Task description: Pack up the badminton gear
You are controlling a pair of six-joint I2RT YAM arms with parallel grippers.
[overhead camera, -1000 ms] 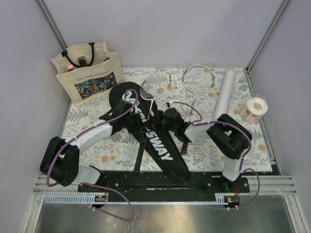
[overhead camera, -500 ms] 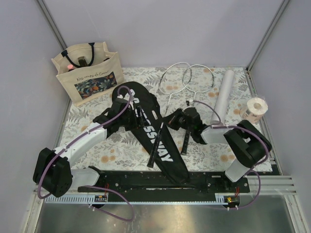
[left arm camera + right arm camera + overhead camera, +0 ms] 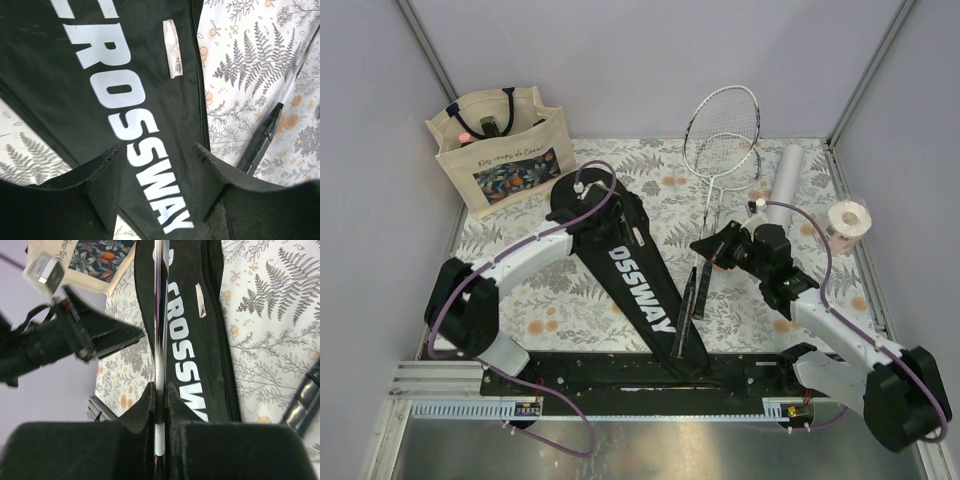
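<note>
The black CROSSWAY cover lies diagonally on the mat, wide end at the back left. My left gripper hovers open over that wide end; in the left wrist view its empty jaws straddle the lettering. My right gripper is shut on the thin shaft of a white-framed racket, whose head is raised at the back. The second racket lies under it. One black handle rests beside the cover. The white tube lies at the right.
A beige floral tote bag stands at the back left, also in the right wrist view. A pale tape roll sits at the right edge. One black handle lies right of the cover.
My right arm swung out to the right with the racket, whose head rose toward the back wall. My left gripper moved up to the cover's wide end.
</note>
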